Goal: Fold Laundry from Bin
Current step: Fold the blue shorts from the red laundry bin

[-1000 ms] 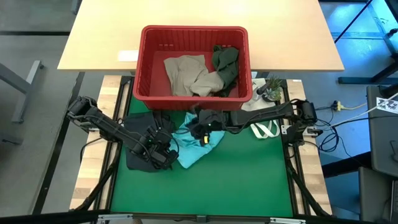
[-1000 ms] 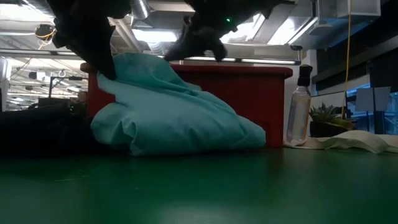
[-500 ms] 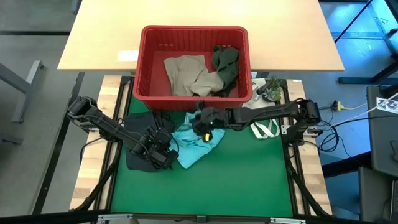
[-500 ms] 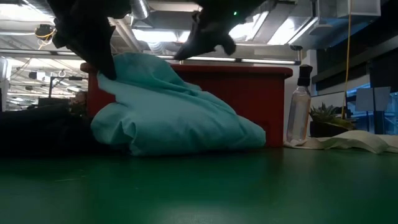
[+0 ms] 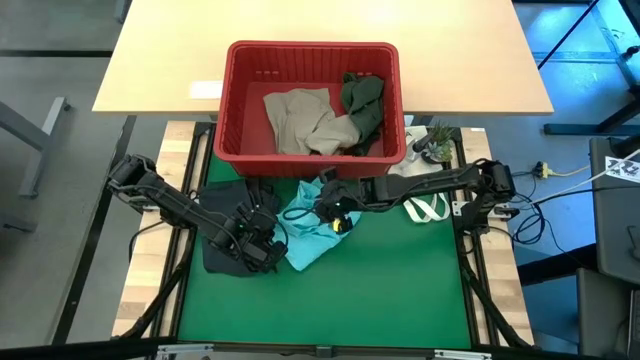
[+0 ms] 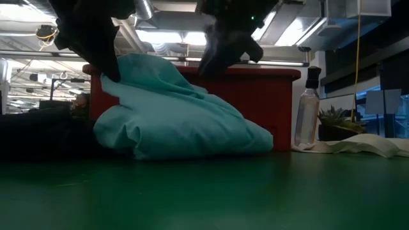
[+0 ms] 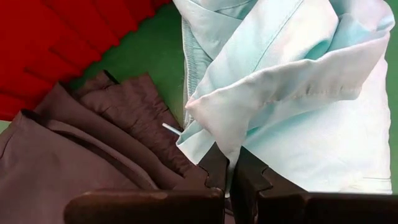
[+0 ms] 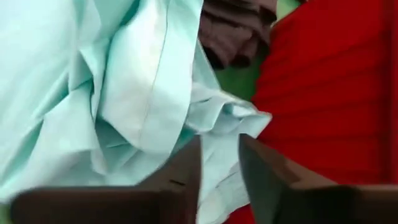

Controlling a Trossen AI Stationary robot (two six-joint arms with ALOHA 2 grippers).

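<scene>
Bright overhead ceiling lights backlight the dim low view; wrist views slightly blurred.

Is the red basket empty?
No, the red basket holds a beige garment and a dark green garment in the view from above.

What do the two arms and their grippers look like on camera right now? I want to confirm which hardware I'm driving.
Both arms are dark, nearly black, jointed links with black cables running along them. The left gripper ends in two dark, blocky fingers with flat inner faces. The right gripper has the same dark fingers and shows a small yellow marking near its tip in the high view.
</scene>
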